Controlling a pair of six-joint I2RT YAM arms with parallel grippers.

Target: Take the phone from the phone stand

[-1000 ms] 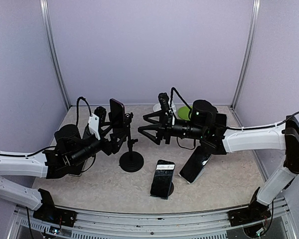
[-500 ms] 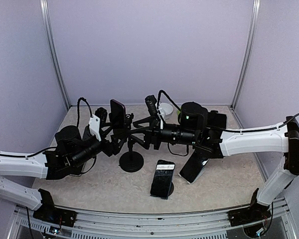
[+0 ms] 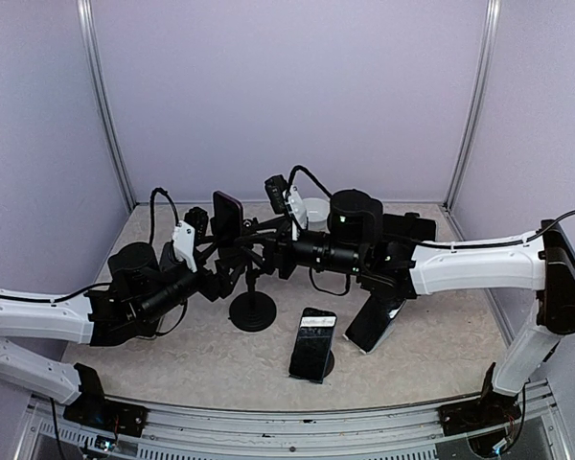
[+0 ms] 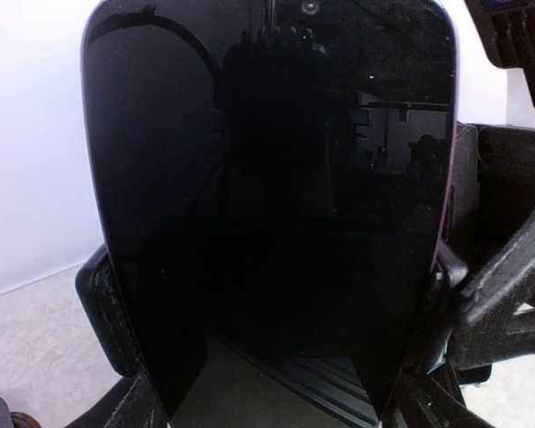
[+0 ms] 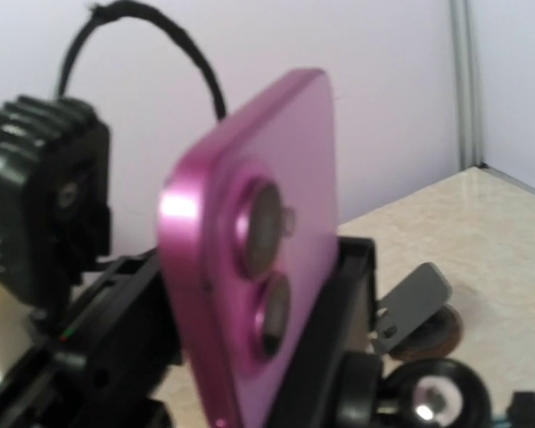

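Note:
The phone (image 3: pixel 226 216) has a pink back and a black screen and stands upright in the clamp of a black phone stand (image 3: pixel 253 311) on a round base. Its screen fills the left wrist view (image 4: pixel 267 196). Its pink back with two lenses shows in the right wrist view (image 5: pixel 259 241). My left gripper (image 3: pixel 222 244) is shut on the phone, with its fingers (image 4: pixel 107 312) pressed against both side edges. My right gripper (image 3: pixel 257 251) is open, close behind the stand's clamp (image 5: pixel 339 330). Its own fingertips do not show in the right wrist view.
A second dark phone (image 3: pixel 313 343) stands on a small stand in front of the right arm. A black slab (image 3: pixel 374 321) leans beside it. A white bowl (image 3: pixel 313 206) sits at the back. Side walls and metal posts close in the table.
My right arm has reached left, bringing its open gripper from the table's middle up to the stand behind the phone. My left gripper has stayed on the phone.

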